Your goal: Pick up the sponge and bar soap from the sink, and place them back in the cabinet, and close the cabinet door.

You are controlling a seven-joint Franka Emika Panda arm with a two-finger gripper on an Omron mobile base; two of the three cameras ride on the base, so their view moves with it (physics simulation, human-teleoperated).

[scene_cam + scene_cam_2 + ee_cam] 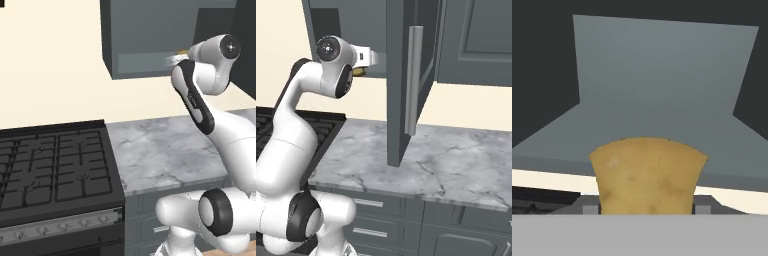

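Mustard sponge point(647, 175) sits clenched in our gripper point(646, 210) before the cabinet point(662, 90); early release risks dropping it short of the shelf.

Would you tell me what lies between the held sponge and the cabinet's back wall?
Nothing: in the hand view, only bare light-grey shelf floor runs from the sponge, held in the gripper, to the cabinet's back wall.

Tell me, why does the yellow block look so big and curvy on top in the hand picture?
Hand view: the sponge sits right at the lens, so it bulges. Right base view: it is a tiny yellow bit by the cabinet.
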